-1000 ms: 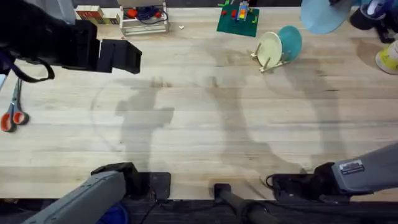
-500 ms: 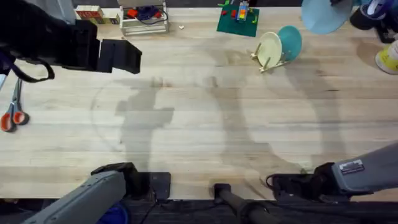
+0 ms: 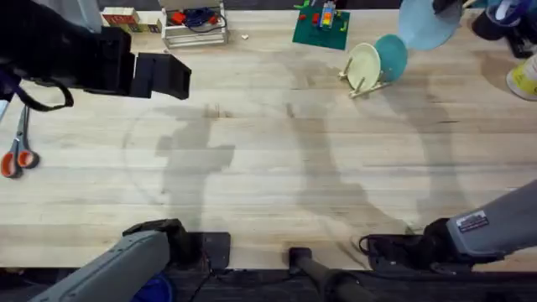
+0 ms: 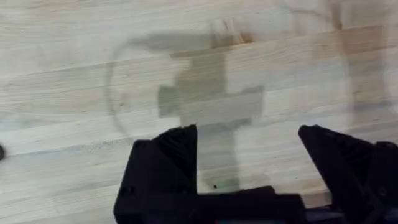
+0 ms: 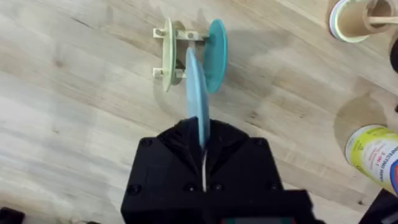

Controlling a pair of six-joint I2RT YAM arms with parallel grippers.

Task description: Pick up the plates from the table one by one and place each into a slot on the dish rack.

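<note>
The pale blue plate (image 5: 198,93) is pinched edge-on in the right end effector (image 5: 203,146), fingers clenched on its rim, and hangs in the air above the counter (image 3: 277,168), near the dish rack (image 5: 171,55). In the right wrist view its edge seems to line up with the gap between the two plates already racked, though the angle makes that hard to confirm. Thin, stiff and light, the plate looks easy to carry but smooth, so a rim grip could let it swivel; holding at the edge keeps the lower rim free to enter a slot. Three plates in all: one blue held, one cream-yellow plate (image 3: 363,66) and one teal plate (image 3: 392,57) standing in the rack. One rack. The left end effector (image 4: 249,163) hovers spread wide, holding nothing.
</note>
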